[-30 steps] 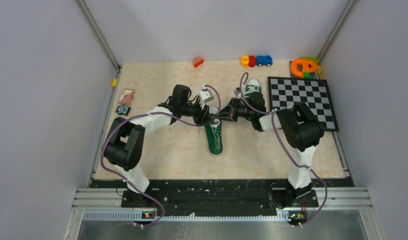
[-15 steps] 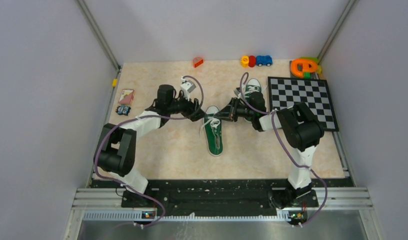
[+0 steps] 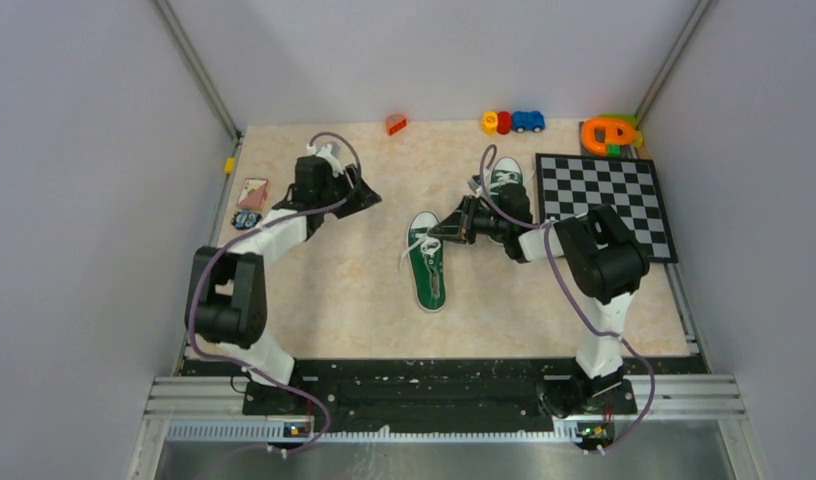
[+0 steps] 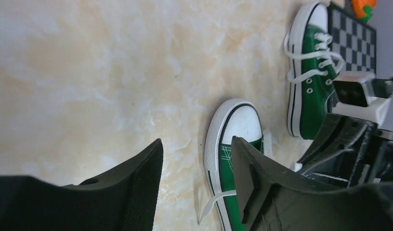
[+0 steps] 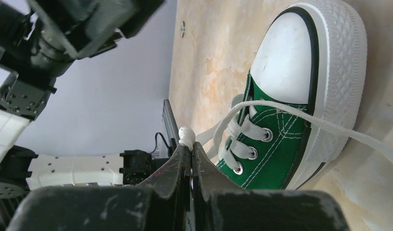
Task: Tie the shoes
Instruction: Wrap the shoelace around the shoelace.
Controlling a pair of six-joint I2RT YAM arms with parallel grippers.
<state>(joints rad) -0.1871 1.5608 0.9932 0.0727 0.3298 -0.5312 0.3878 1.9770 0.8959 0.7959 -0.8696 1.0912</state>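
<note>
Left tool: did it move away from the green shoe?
Yes. The left tool swung left and farther back, away from the middle shoe, toward the pink card.

Bright, even light from above leaves only faint, soft shadows on the counter (image 3: 344, 290). Seen from its wrist, the left pincer (image 4: 197, 144) is a dark, soft-edged mass, the counter beyond it washed pale. The right pincer (image 5: 190, 147) blurs near the lens; the lace (image 5: 186, 135) at its tips and shoe (image 5: 281, 144) beyond are sharp, bulged by wide-angle distortion.
</note>
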